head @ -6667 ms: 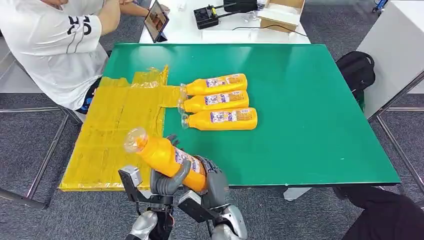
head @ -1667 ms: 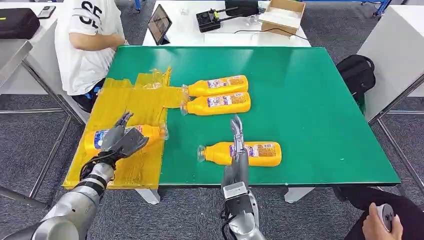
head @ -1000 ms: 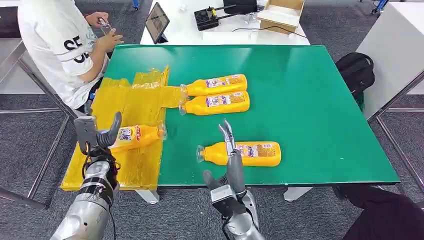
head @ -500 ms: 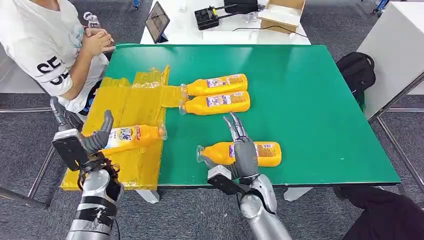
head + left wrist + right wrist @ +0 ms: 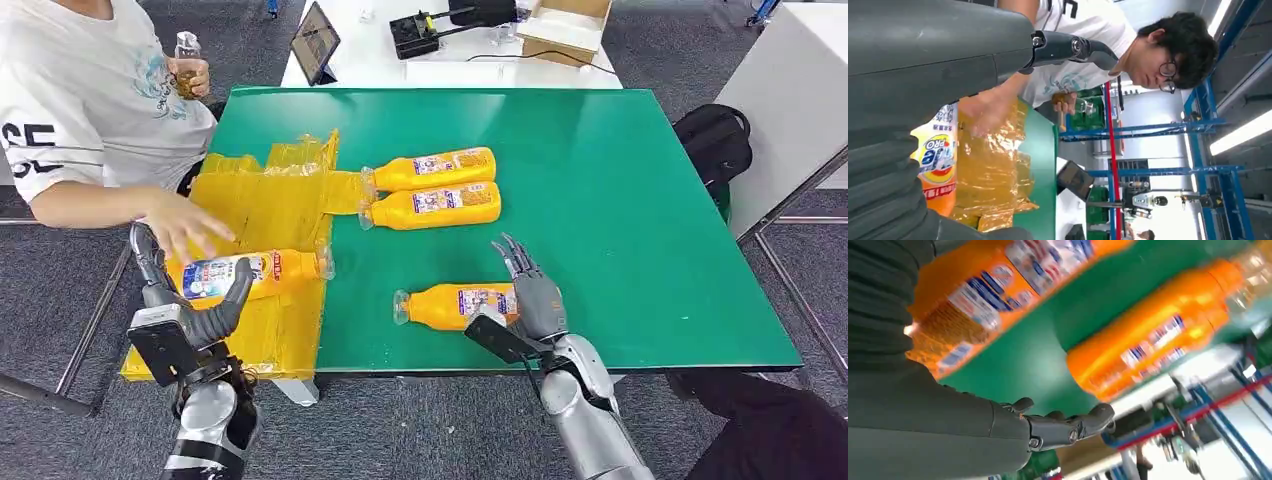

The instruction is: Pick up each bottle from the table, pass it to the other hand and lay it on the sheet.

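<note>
Green table [image 5: 620, 200] across the middle of the head view, white desk [image 5: 370, 60] beyond its far edge with tablet [image 5: 314, 42], black device [image 5: 412, 32] and cardboard box [image 5: 563, 22]. Black backpack [image 5: 712, 140] on the floor off the table's right side.

Yellow sheet [image 5: 260, 205] crumpled over the table's left part, overhanging the left edge. Person in a white T-shirt [image 5: 80, 85] at far left, one hand [image 5: 185, 225] reaching over the sheet just above the bottle there, other hand holding a small clear bottle [image 5: 185, 62] up near the far-left corner.

Four orange bottles, all lying on their sides, caps pointing left except the sheet bottle's, which points right:
- far pair [image 5: 430, 185] side by side, touching, mid-table, caps just at the sheet's right edge.
- near bottle [image 5: 455, 305] on bare green, close to the near edge, base end under the right hand.
- sheet bottle [image 5: 250, 275] lying on the yellow sheet, near left; label visible in left wrist view too [image 5: 935, 165].

Right hand [image 5: 535, 295] over the base end of the near bottle, fingers spread and extended toward far, not wrapped around it; contact unclear. Right wrist view: fingers [image 5: 1068, 427] sticking out free, bottle label close against the hand.

Left hand [image 5: 190, 310] raised off the near-left table corner, fingers apart, thumb up, holding nothing; at the sheet bottle's base end, contact unclear.
</note>
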### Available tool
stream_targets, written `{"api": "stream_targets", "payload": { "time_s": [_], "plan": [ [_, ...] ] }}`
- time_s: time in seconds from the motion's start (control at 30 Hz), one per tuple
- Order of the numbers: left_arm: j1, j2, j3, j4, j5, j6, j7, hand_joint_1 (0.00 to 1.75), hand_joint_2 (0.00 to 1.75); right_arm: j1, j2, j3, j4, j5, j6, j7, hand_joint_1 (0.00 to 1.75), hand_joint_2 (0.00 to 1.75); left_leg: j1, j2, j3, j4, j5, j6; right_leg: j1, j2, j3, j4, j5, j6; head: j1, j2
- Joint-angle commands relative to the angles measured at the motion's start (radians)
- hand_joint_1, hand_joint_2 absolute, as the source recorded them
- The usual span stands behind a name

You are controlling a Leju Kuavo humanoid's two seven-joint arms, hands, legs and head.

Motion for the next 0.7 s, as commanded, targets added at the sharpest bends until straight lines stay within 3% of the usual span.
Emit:
{"api": "stream_targets", "payload": {
  "time_s": [0.03,0.53,0.7],
  "plan": [
    [-0.024,-0.004,-0.029,0.075,0.002,-0.012,0.005,0.0,1.75,-0.088,-0.071,-0.014,0.231,0.014,0.064,0.029,0.0,1.75,0.0,0.0,0.004,-0.001,-0.001,0.001,0.0,-0.001,0.005,-0.001,-0.001,-0.002,0.0,0.0],
    [-0.062,-0.015,-0.06,0.147,-0.004,-0.024,0.005,0.0,1.75,-0.214,-0.114,0.012,0.428,0.042,0.135,0.086,0.0,1.75,0.0,-0.001,0.005,-0.001,0.0,0.002,0.001,-0.001,0.006,-0.002,0.0,-0.001,0.0,0.0],
    [-0.091,-0.029,-0.073,0.202,0.008,-0.044,0.005,0.0,1.75,-0.355,-0.141,0.024,0.553,0.047,0.185,0.126,0.0,1.75,0.0,-0.001,0.006,0.0,0.001,0.004,0.0,-0.002,0.006,-0.002,0.002,0.0,0.0,0.0]
  ]
}}
